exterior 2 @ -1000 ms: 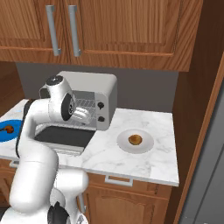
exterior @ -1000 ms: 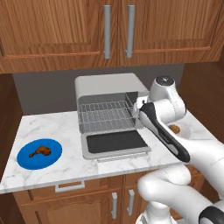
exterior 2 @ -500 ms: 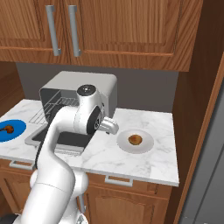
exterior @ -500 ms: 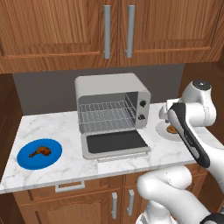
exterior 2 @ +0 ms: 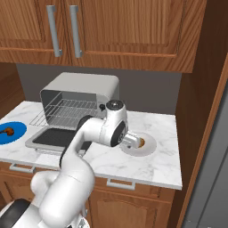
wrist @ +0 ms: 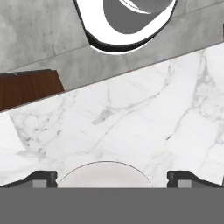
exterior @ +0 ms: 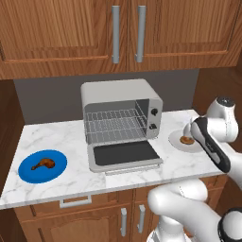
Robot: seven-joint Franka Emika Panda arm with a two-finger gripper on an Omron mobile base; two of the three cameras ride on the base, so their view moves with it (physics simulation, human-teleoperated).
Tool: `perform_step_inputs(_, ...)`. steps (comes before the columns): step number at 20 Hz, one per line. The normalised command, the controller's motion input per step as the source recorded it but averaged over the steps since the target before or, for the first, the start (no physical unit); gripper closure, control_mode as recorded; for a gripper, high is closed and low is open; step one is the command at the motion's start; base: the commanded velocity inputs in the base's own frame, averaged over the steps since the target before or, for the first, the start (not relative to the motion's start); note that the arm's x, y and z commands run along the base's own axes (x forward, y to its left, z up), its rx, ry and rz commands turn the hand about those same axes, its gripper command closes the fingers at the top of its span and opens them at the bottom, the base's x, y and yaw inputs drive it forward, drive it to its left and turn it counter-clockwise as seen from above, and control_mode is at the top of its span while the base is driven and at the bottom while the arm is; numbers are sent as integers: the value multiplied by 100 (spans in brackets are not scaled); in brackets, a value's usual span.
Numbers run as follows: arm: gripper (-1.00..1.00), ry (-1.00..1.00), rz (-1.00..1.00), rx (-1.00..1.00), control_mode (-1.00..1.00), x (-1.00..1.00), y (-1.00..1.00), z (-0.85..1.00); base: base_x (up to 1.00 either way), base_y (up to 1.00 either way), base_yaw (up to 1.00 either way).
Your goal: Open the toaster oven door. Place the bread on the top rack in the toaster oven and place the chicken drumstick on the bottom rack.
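On the far left of the white marble bench [exterior: 71, 142] we see a round blue plate [exterior: 28, 176] carrying the small brown-orange club-shaped chicken drumstick [exterior: 42, 164]. To its right stands the boxy silver-grey toaster oven [exterior: 120, 101], its dark-glass toaster oven door [exterior: 124, 154] folded down flat on the bench. Inside, we make out silver wire shelves, the top rack [exterior: 113, 119] above the bottom rack [exterior: 116, 133], both bare. Further right, two knobs [exterior: 153, 111] sit on the oven's side panel. Beyond them lies a round white plate [exterior 2: 149, 144] with the small golden-brown bread [exterior: 187, 140] on it. The white arm's fingers [exterior 2: 132, 141] hover just above that plate's near edge; in the hand view we see the two dark tips [wrist: 41, 177] spread wide, holding nothing, with the plate's rim [wrist: 105, 168] between them.
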Motion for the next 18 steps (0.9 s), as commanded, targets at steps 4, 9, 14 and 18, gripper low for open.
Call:
perform_step_inputs(4,-100,10,-3,0,-100,57,-2,-13,0,0,0)
perform_step_inputs(9,-100,8,0,0,-100,49,-6,-12,0,0,0)
perform_step_inputs(14,-100,9,-2,0,-100,25,-18,-33,0,0,0)
perform_step_inputs(18,-100,6,-2,0,-100,20,-10,-36,0,0,0)
